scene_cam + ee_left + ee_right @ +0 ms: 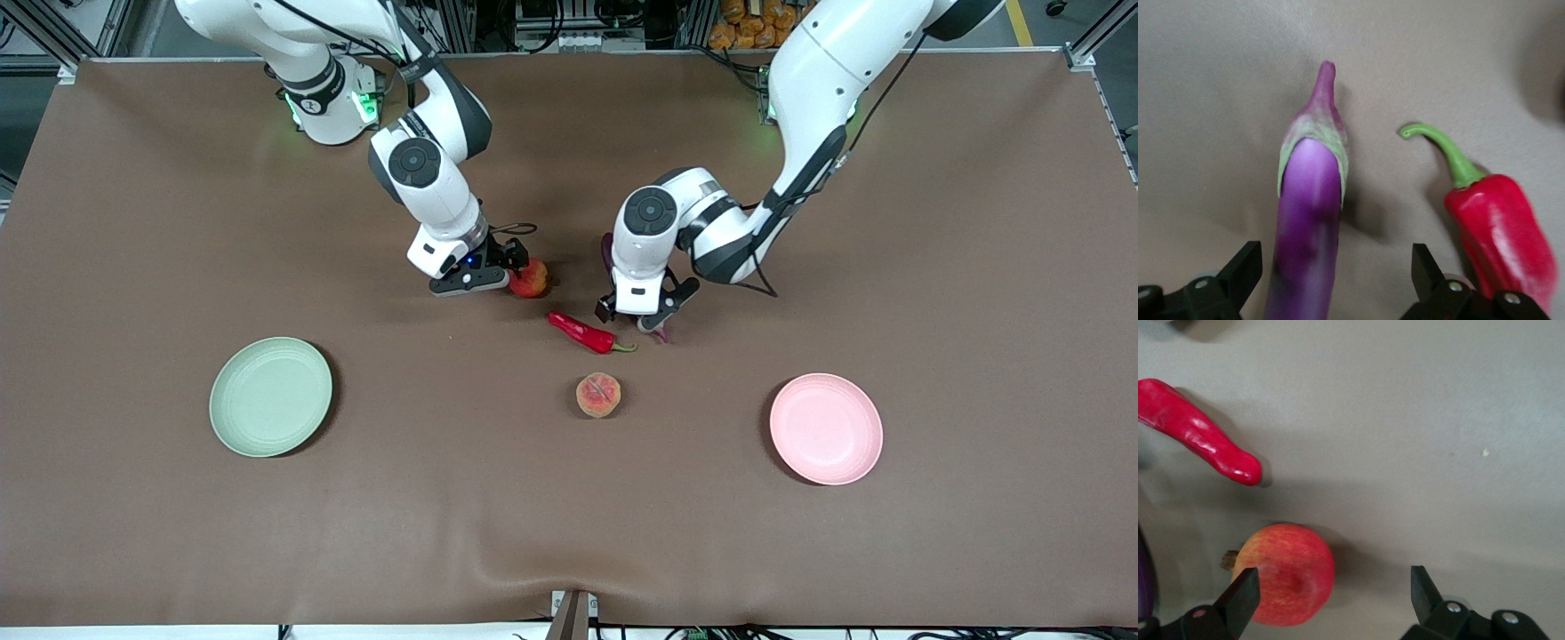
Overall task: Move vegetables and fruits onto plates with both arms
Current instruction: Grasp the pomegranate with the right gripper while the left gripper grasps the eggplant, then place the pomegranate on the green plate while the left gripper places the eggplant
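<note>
The left claw [1331, 273] is down at the desk with its fingers spread wide on either side of the purple eggplant [1308, 227], which lies flat between them with clear gaps on both sides, so nothing is gripped. The right claw [1331, 597] is higher up and spread apart above the red apple [1286, 573], one finger just at the apple's side and the other well clear. The red chili pepper [582, 332] lies between the two claws, nearer the front camera, and the peach [598, 396] nearer still. The green plate [270, 396] sits toward the right arm's end and the pink plate [826, 428] toward the left arm's end. A brown cloth covers the desk [569, 533]; metal framing and cables stand along the arms' edge.
</note>
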